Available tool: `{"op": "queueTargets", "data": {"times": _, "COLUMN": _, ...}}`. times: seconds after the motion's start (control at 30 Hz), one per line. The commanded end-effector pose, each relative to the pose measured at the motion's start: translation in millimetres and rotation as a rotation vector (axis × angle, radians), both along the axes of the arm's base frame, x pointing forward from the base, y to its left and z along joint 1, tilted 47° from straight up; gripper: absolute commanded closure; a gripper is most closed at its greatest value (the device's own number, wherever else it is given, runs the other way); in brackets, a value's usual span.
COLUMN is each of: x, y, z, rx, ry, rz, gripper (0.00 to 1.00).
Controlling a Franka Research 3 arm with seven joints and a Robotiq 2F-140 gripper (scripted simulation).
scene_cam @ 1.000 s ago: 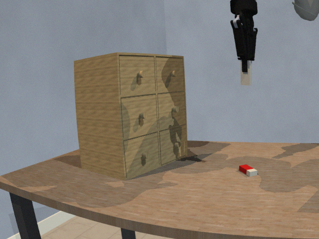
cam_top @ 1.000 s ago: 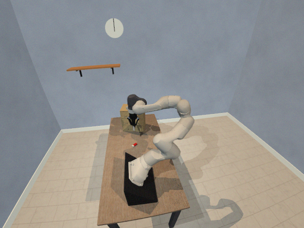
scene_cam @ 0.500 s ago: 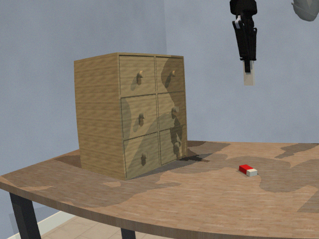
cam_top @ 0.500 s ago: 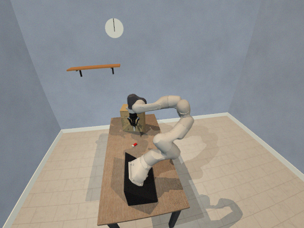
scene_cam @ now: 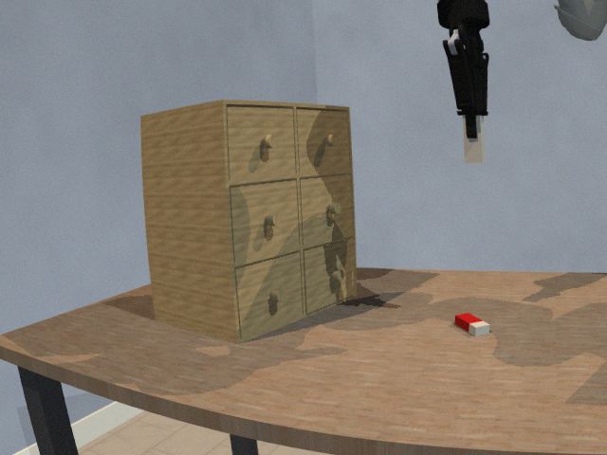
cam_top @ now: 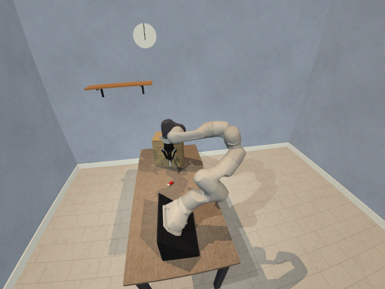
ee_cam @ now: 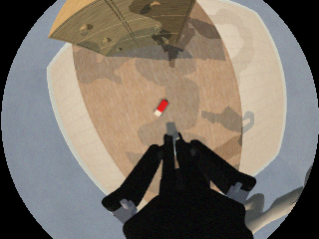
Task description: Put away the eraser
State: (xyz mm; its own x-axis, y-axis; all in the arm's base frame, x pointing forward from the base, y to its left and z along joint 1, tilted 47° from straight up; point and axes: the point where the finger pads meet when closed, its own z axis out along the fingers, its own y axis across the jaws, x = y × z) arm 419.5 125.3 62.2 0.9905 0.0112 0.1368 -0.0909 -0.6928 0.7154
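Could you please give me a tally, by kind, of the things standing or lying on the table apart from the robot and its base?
Chest: 1, with 6 drawers, all looking pushed in
Eraser, red and white: 1
Total: 2 things on the table

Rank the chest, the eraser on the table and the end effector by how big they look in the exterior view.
1. Chest, by far the largest.
2. End effector, shut and empty, hanging high right of the chest; cut off by the top edge, so its full extent is unsure.
3. Red-and-white eraser, smallest.
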Motion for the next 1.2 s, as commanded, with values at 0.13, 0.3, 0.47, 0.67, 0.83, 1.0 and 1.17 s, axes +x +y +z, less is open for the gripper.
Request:
{"op": "queueTargets", "data": {"times": 0.13, "x": -1.3, "y": -0.7, "z": -0.2, "rx": -0.002, "ry": 0.012, "rz": 0.002, "gripper": 1.0}}
{"op": "queueTargets", "data": {"times": 0.3, "x": -1.3, "y": -0.7, "z": -0.2, "rx": -0.002, "ry": 0.012, "rz": 0.002, "gripper": 1.0}}
{"op": "queueTargets", "data": {"times": 0.47, "x": 0.9, "y": 3.4, "z": -3.3, "rx": 0.0, "ry": 0.002, "rz": 0.002, "gripper": 1.0}}
{"op": "queueTargets", "data": {"times": 0.67, "x": 6.5, "y": 25.1, "z": -25.7, "rx": -0.001, "ry": 0.004, "rz": 0.002, "gripper": 1.0}}
{"op": "queueTargets", "data": {"times": 0.83, "x": 11.1, "y": 43.0, "z": -44.0, "rx": -0.001, "ry": 0.006, "rz": 0.002, "gripper": 1.0}}
{"op": "queueTargets", "data": {"times": 1.0, "x": 19.0, "y": 74.0, "z": -75.9, "rx": -0.002, "ry": 0.009, "rz": 0.002, "gripper": 1.0}}
{"op": "queueTargets", "data": {"times": 1.17, "x": 24.1, "y": 93.4, "z": -95.9, "rx": -0.002, "ry": 0.011, "rz": 0.002, "gripper": 1.0}}
